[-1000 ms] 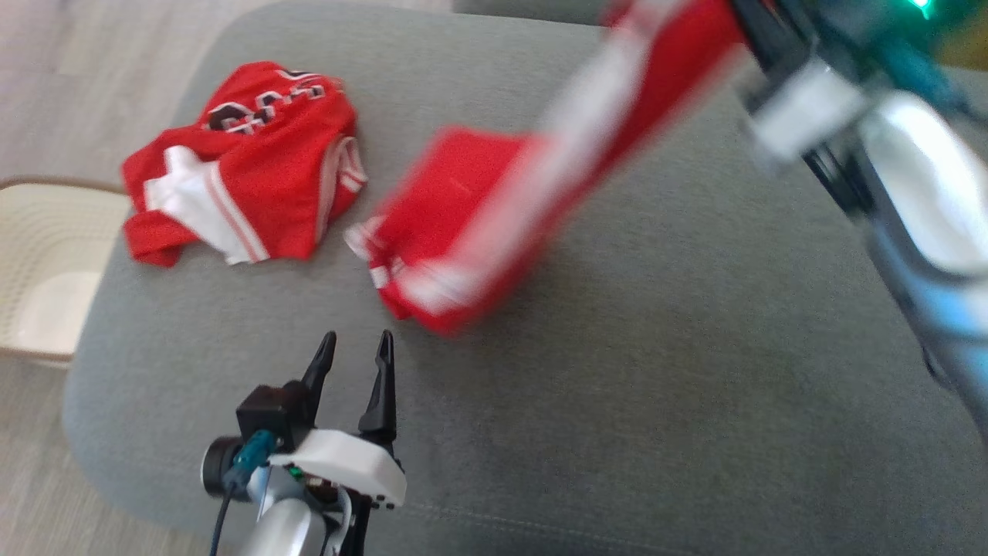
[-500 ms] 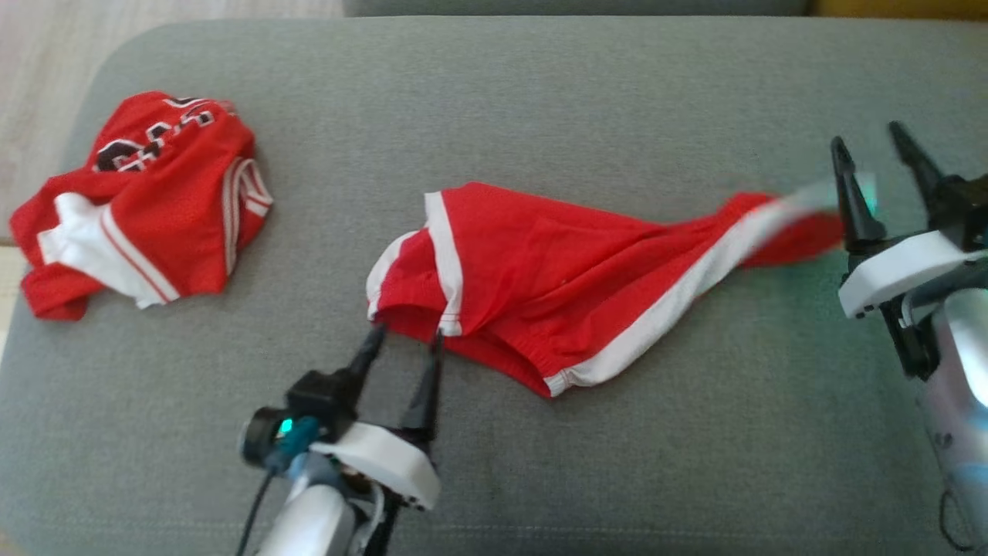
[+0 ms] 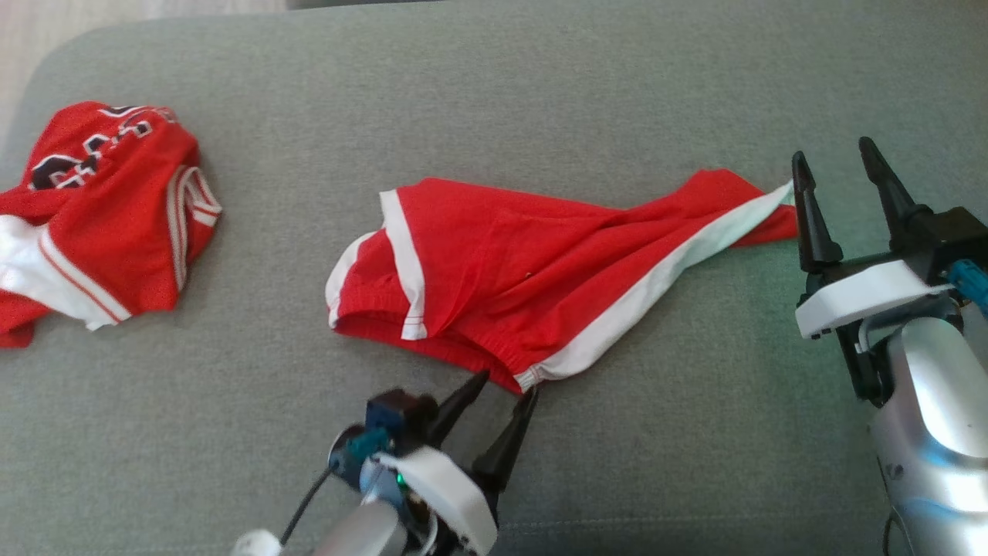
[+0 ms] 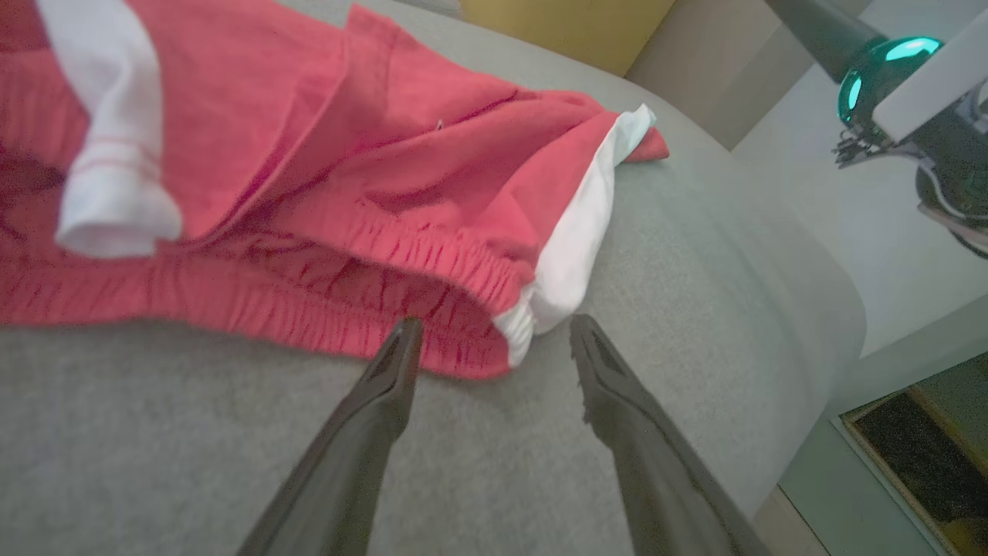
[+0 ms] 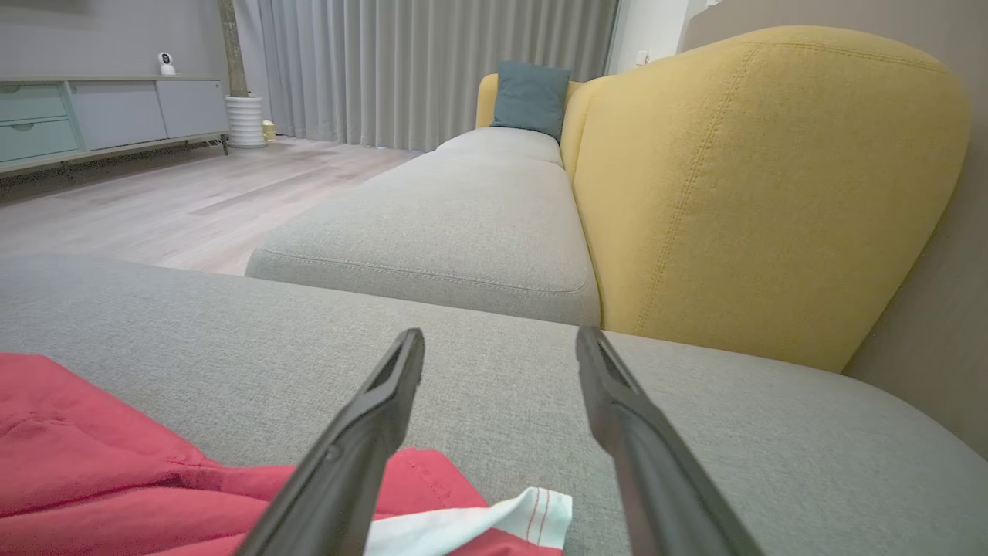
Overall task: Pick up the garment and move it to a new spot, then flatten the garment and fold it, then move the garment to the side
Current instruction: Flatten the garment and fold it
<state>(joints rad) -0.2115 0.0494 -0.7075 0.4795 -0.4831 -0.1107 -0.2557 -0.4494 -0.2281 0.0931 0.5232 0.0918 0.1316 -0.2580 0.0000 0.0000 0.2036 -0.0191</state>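
Head view: a second ago your right gripper (image 3: pixel 832 150) had the shorts (image 3: pixel 502 270) swinging in the air. Now they lie stretched across the middle of the cushion (image 3: pixel 617 77), well apart from the jersey (image 3: pixel 100 208) at its left edge, so I judge the move to a new spot done. The right gripper has let go and stands spread and empty just off the shorts' right tip. Your left gripper (image 3: pixel 508 382) has shifted from the left leg hem to the waistband corner on the near side, fingers apart. The jersey's slide leftward in the picture is the camera turning, not the jersey.

Left wrist view: the left gripper (image 4: pixel 494 323) is spread with nothing pinched. One tip is over the gathered waistband of the shorts (image 4: pixel 347 177), and the other is over bare cushion just past the end of the white stripe. I cannot tell whether either touches. The cloth is rumpled and one white cuff is flopped over, so flattening looks like your next job. That corner is a fair place to take hold.

Right wrist view: the right gripper (image 5: pixel 500 333) is wide apart and holds nothing. The shorts' (image 5: pixel 93 463) end and the stripe's tip lie low between its fingers.
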